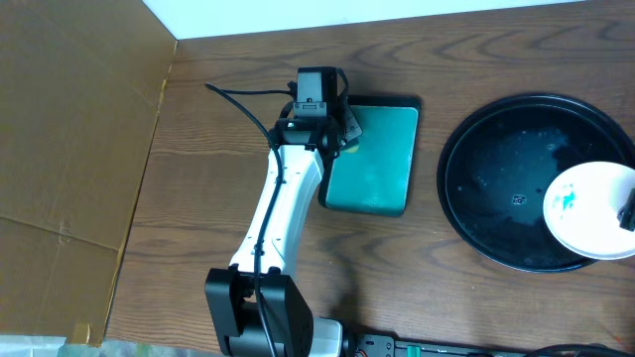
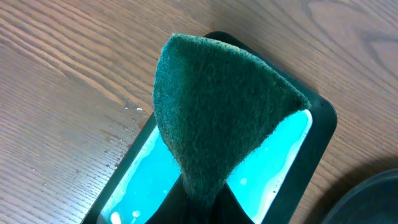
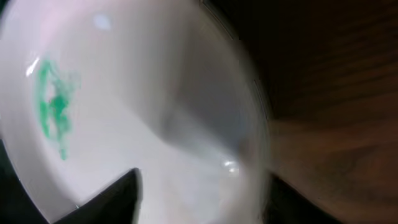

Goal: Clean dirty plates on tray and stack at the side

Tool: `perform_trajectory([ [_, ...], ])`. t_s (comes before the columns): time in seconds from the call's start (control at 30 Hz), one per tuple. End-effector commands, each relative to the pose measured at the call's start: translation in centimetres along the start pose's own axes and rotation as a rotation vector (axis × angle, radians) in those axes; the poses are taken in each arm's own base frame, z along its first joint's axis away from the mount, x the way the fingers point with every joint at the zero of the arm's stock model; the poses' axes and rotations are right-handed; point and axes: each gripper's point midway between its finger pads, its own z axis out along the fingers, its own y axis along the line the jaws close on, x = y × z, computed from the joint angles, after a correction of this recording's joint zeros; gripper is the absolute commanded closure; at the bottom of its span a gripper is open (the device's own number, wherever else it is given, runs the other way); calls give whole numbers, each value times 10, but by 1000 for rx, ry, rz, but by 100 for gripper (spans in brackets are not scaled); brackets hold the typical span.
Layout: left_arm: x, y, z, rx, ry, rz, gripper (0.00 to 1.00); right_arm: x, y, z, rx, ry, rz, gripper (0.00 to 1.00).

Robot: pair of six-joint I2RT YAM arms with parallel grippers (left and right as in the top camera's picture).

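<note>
From above, one smeared plate (image 1: 585,208) sits at the black tray's (image 1: 496,169) right rim, with nothing stacked on the table (image 1: 198,198) yet. Left wrist: my left pincer (image 2: 200,198) is clenched on the green pad (image 2: 217,106) above the teal tray (image 2: 292,143). Right wrist: my right pincer (image 3: 199,202) is open at the plate's edge, its teal smear (image 3: 55,106) unwiped

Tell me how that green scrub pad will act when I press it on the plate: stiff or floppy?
Probably floppy: the scrub pad curls into a cone from its pinched base, so it should bend against the plate. It seems light, standing up unsupported. Its coarse fibrous face likely grips rather than slides.
</note>
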Motion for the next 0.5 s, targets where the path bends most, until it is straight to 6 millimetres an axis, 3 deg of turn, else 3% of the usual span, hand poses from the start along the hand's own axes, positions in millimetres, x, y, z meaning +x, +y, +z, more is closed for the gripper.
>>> perform_trajectory([
  [0.0, -1, 2, -1, -5, -4, 2, 92, 2, 3, 2, -3, 1, -17, 57],
  [0.17, -1, 2, -1, -5, -4, 2, 92, 2, 2, 5, -2, -4, -18, 96],
  [0.47, -1, 2, -1, -5, -5, 2, 93, -3, 11, 5, -52, -22, -24, 99],
])
